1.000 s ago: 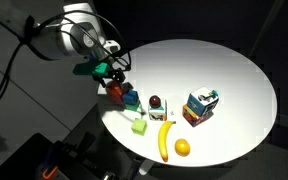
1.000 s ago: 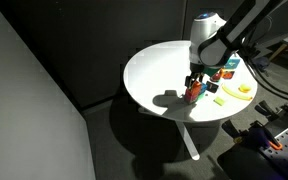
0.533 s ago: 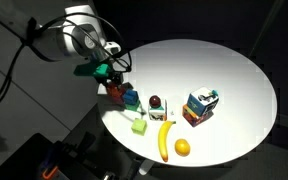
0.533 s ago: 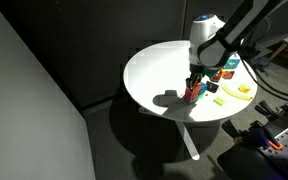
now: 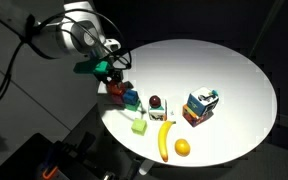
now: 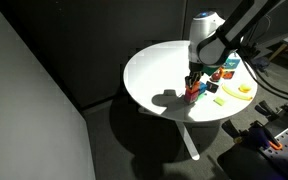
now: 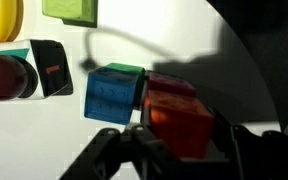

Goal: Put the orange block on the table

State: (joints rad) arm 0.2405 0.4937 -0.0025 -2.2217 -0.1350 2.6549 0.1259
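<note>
In the wrist view the orange block (image 7: pixel 179 122) sits between my gripper's (image 7: pixel 182 140) two dark fingers, which press on its left and right sides. A darker maroon block (image 7: pixel 170 80) shows right behind it, touching it. In both exterior views the gripper (image 5: pixel 114 80) (image 6: pixel 193 84) reaches straight down at the edge of the round white table (image 5: pixel 224 70) (image 6: pixel 154 70). The orange block (image 5: pixel 115 90) (image 6: pixel 192 93) shows at its tips there. A blue cube (image 7: pixel 112 93) (image 5: pixel 131 98) stands right beside the orange block.
Past the blue cube lie a light green block (image 5: pixel 139 126) (image 7: pixel 69 10), a banana (image 5: pixel 165 140), a round orange fruit (image 5: pixel 182 147), a dark red fruit (image 5: pixel 155 102) (image 7: pixel 4 78) and a colourful box (image 5: pixel 201 105). The table's edge runs close beside the gripper.
The jaws have closed onto the orange block; a second ago they stood open around it. The arm has barely moved.
</note>
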